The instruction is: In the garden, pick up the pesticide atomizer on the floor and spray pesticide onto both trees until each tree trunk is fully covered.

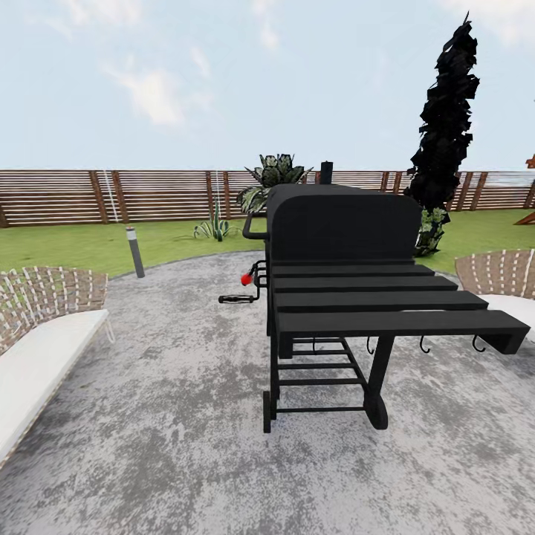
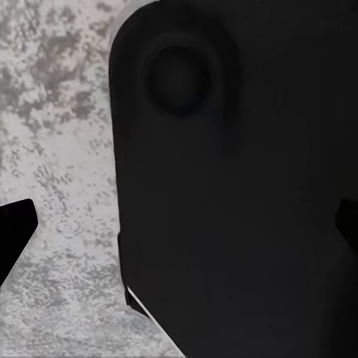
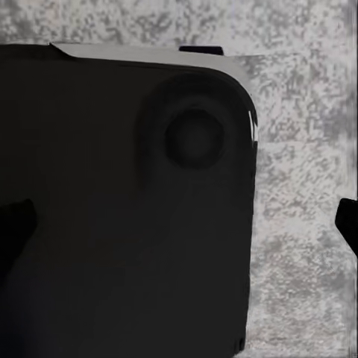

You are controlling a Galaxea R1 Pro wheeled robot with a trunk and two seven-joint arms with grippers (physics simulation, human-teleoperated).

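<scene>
The garden's green lawn (image 1: 67,245) lies beyond a grey paved patio, ringed by a brown slatted fence (image 1: 163,195). The pesticide atomizer and the two trees are out of view. My left gripper (image 2: 179,231) hangs over the mottled paving beside my own black body; its dark fingertips (image 2: 16,231) sit wide apart at the picture's edges, open, with nothing held. My right gripper (image 3: 180,224) is the same, fingertips (image 3: 347,221) spread and nothing between them.
A black barbecue grill (image 1: 342,223) with a slatted side shelf stands straight ahead and close. Woven loungers flank it at left (image 1: 44,349) and right (image 1: 505,282). A bollard light (image 1: 134,251), a broad-leaved bush (image 1: 273,178) and a dark columnar tree (image 1: 446,111) stand by the lawn's edge.
</scene>
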